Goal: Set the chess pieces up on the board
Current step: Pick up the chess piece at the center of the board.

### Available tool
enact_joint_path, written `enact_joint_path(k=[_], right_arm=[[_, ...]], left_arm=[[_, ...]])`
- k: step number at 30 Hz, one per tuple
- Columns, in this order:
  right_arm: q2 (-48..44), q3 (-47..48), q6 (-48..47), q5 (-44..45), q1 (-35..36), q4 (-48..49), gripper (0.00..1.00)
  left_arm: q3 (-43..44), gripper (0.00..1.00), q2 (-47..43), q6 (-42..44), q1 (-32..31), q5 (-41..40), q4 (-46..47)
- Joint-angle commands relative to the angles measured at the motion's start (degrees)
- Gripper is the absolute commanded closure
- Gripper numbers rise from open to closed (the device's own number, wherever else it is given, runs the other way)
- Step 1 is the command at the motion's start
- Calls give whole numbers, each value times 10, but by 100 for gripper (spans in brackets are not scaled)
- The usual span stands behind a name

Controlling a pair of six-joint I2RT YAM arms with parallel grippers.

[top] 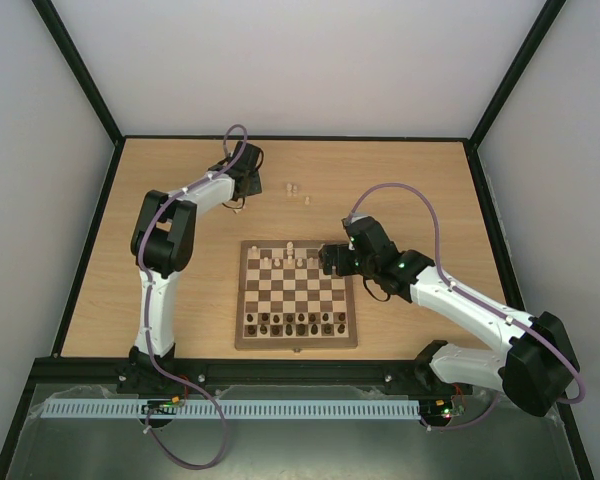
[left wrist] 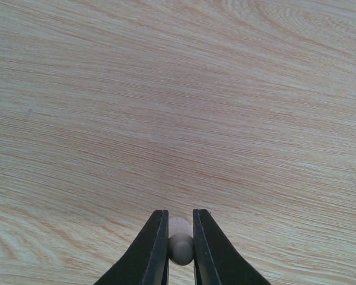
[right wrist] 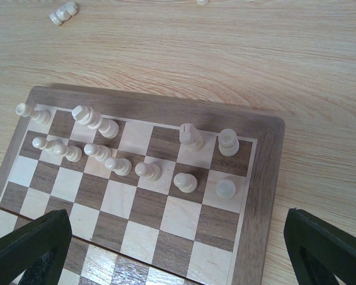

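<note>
Toward the far left of the light wood tabletop (top: 420, 200), the left gripper (left wrist: 180, 217) has its two black fingers (left wrist: 154, 249) pressed together on a small pale cream wooden piece (left wrist: 180, 248). The left wrist view shows only its rounded head and a little of its body between the pads, so the kind of chessman cannot be told, nor whether its base touches the wood. Well apart from it, the square wooden chessboard (top: 280, 346), cream and dark brown squares inside a mid-brown frame, lies mid-table near the arm bases. The right gripper (top: 327, 260) hangs over the board's far right corner, its black fingers (right wrist: 29, 249) spread wide with nothing between them; only their tips enter the right wrist view, at the bottom corners. Below it, cream turned pieces (right wrist: 147, 171) stand on the two farthest rows, with gaps in the back one. Dark brown pieces (top: 295, 322) line the board's near edge, too small in the top view to name. A few loose cream pieces (top: 292, 188) lie on the tabletop beyond the board, partly cut off at the right wrist view's upper edge.
</note>
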Motion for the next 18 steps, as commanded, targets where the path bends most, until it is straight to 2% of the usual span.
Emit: enact_joint_path(k=[1, 10, 18], right_arm=[[2, -7, -3, -2, -2, 2, 1], [2, -7, -4, -4, -1, 3, 1], [2, -7, -4, -5, -2, 3, 1]], left_arm=[[-15, 91, -11, 0, 1, -6, -20], [-18, 79, -10, -2, 1, -5, -19], [-23, 77, -11, -4, 1, -4, -16]])
